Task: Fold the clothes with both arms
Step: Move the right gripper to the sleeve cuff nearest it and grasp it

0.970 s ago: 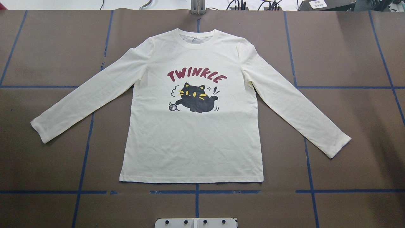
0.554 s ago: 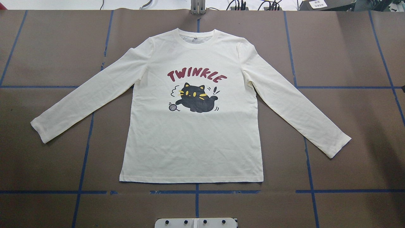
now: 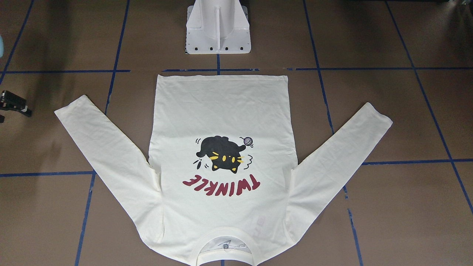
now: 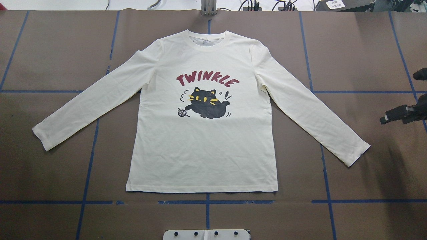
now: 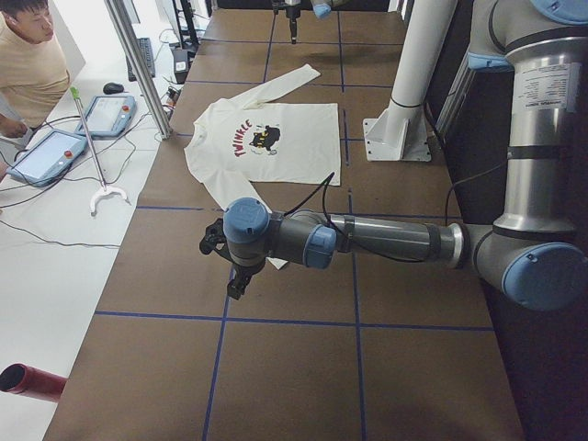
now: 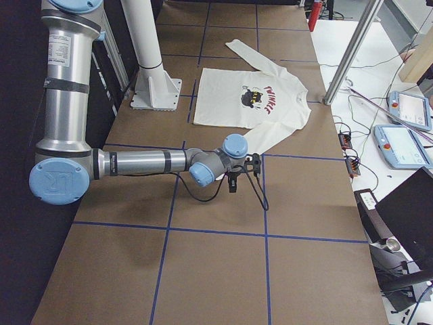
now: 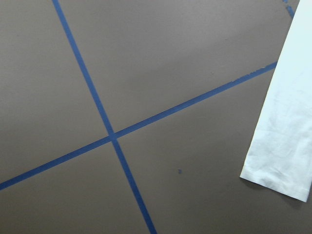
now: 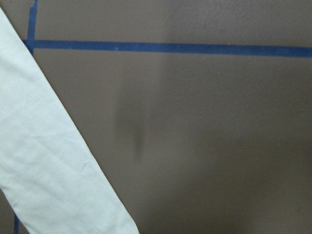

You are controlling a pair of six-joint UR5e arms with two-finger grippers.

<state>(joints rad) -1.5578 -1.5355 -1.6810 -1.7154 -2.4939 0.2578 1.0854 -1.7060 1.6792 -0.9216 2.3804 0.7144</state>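
**Q:** Where is the shirt [image 4: 201, 150]?
**A:** It lies flat and print up, straight out from the base [image 3: 218, 27]. The hem is nearest the base and the collar farthest, so the long axis runs directly away from the base. Both sleeves splay sideways and slant back toward the base side.

**Q:** And the tools?
**A:** The right gripper [image 6: 243, 169] hangs over the table [image 4: 367, 50], outboard of the right cuff [image 4: 358, 153] and clear of the cloth. The overhead view shows only dark parts of it at the edge, but its fingers are apart. The left gripper [image 5: 228, 262] shows only in a side view, near the left cuff [image 4: 41, 138]. It is open too.

**Q:** What does the coming move turn on?
**A:** Probably each arm takes its own sleeve. Each cuff lies inboard of its gripper, toward the base's midline. I cannot tell which gripper is nearer its cuff.

**Q:** Surface and room?
**A:** The cover is matte brown, gridded with blue tape [image 4: 206, 202], and it extends beyond both cuffs. The thin cloth lies flush on it, so pinching an edge likely needs a low approach.
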